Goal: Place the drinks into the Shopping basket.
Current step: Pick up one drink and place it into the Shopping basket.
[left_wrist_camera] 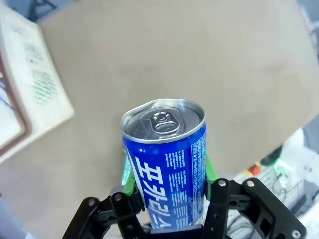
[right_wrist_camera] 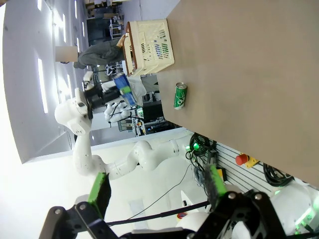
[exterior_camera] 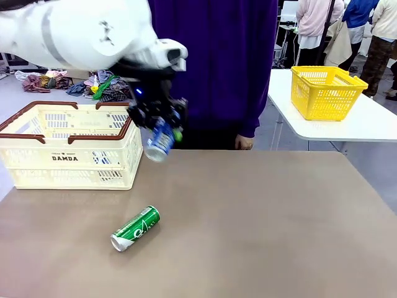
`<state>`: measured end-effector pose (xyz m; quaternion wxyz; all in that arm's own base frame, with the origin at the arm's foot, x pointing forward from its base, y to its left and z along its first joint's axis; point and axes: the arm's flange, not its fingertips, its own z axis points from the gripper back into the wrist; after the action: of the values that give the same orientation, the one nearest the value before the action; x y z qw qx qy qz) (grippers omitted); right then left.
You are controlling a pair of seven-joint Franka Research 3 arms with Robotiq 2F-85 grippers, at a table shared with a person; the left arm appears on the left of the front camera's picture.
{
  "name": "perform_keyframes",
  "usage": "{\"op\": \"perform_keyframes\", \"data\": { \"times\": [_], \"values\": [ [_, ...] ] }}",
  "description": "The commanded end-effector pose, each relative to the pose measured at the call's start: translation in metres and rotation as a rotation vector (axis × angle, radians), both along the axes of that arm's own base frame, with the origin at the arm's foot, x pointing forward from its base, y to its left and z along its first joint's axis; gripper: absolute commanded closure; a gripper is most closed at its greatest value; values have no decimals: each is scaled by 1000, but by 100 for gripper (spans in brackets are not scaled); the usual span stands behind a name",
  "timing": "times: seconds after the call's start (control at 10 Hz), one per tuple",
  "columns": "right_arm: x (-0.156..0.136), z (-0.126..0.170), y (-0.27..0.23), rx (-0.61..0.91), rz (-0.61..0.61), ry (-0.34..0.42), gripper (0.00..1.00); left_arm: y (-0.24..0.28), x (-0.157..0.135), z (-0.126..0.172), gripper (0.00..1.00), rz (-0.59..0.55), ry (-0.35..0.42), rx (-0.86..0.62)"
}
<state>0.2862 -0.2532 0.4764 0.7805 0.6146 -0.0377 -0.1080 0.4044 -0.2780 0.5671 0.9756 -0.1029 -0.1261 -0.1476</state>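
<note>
The left arm (exterior_camera: 80, 31) is glossy white, with rounded links, a grey band and a small dark marking on its shell. Its wrist is black with a blue light. The left hand (exterior_camera: 162, 130) is black, its linkage pinned by round bolts, its fingers (left_wrist_camera: 215, 199) faced with green pads. The right hand (right_wrist_camera: 157, 181) is the same: black links, green pads. The person (exterior_camera: 217, 62) wears a dark purple long-sleeved top.
</note>
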Motion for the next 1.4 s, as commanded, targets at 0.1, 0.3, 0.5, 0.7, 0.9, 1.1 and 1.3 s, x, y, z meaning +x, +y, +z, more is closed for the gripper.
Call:
{"op": "perform_keyframes", "data": {
  "times": [0.1,0.3,0.5,0.7,0.9,1.1,1.3],
  "values": [
    [-2,4,0,-9,6,19,0,141,74,47,100,138,-20,-63],
    [-2,4,0,-9,6,19,0,220,134,44,100,192,-27,-7],
    [-2,4,0,-9,6,19,0,286,175,26,100,211,43,55],
    [-2,4,0,-9,6,19,0,311,196,0,100,238,129,66],
    [-2,4,0,-9,6,19,0,311,199,-34,100,219,195,93],
    [-2,4,0,-9,6,19,0,312,188,-61,100,221,222,97],
    [-2,4,0,-9,6,19,0,321,179,-86,100,279,234,126]
  ]
}}
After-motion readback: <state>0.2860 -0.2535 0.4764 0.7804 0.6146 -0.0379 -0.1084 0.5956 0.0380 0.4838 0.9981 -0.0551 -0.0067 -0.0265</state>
